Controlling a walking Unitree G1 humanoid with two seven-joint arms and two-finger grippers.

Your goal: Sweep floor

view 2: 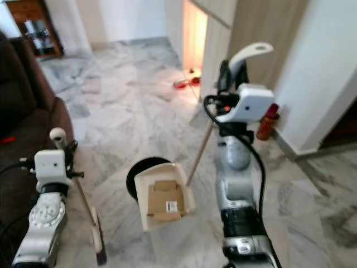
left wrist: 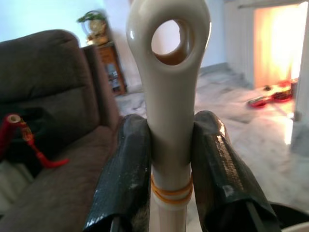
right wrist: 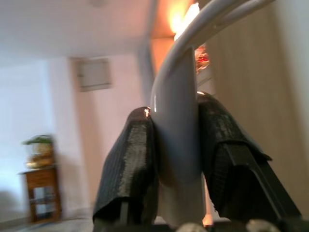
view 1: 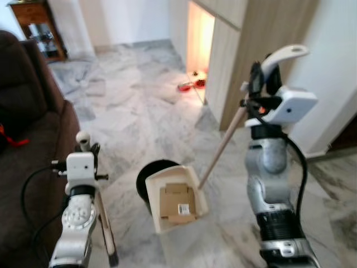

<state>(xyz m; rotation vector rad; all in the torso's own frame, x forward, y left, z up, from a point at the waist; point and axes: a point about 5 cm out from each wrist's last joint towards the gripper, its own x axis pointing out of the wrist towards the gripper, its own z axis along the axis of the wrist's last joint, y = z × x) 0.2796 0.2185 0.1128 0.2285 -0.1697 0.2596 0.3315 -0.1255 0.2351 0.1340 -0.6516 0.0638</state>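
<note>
Both grippers clamp handles: left gripper (left wrist: 169, 159) broom (left wrist: 169, 96), right gripper (right wrist: 176, 159) dustpan (view 1: 177, 201).

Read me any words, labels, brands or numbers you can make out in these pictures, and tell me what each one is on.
No text can be read anywhere.
White sticker on the flattened cardboard in the dustpan: printed marks too small and blurred to read.
Red bottle by the wall: no readable label.

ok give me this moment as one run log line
left gripper: shut on broom handle | right gripper: shut on dustpan handle | dustpan: holds cardboard piece, over black bin
</note>
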